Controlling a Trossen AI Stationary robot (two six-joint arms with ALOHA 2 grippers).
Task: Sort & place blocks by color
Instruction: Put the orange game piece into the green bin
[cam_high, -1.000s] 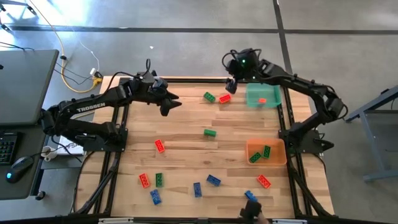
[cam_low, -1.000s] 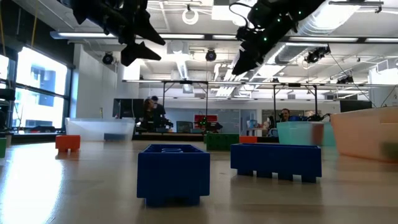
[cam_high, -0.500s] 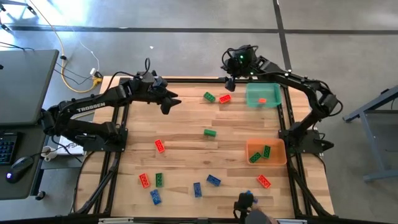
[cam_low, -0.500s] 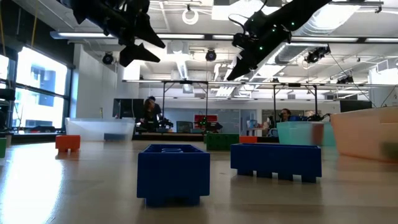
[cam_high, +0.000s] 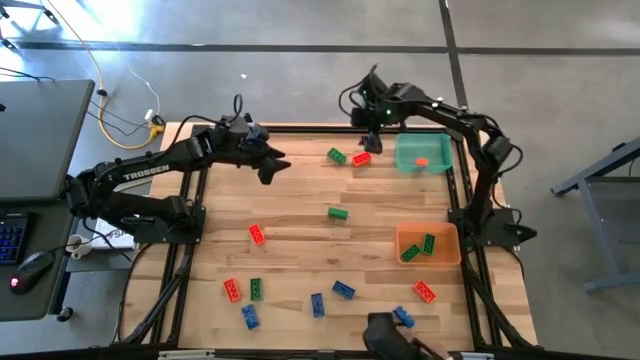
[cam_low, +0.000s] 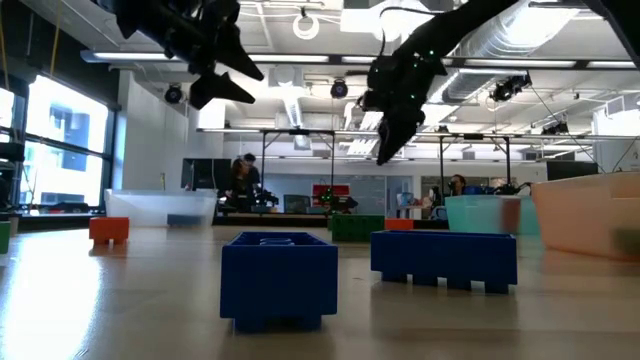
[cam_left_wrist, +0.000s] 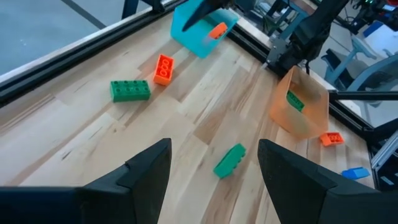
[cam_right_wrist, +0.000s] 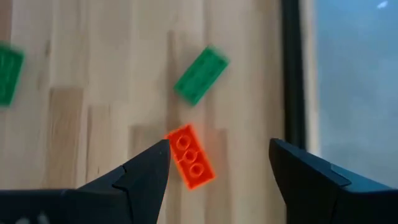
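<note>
Currently the right end effector (cam_high: 368, 122), fingers spread and empty, hovers above the red block (cam_right_wrist: 191, 157) and green block (cam_right_wrist: 200, 76) near the teal bin (cam_high: 422, 153), upper centre of the high view, apparently lining up a pick. Left end effector (cam_high: 268, 166), likewise spread, waits upper left. Remaining blocks lie scattered across the surface (cam_high: 300, 230).

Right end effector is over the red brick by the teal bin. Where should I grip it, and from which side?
Come straight down and close on the two long sides of the small red studded plastic brick, at its middle. It lies flat, studs down, clear of the green brick beside it. The right end effector is open and above it; rotate to match its diagonal lie.
</note>
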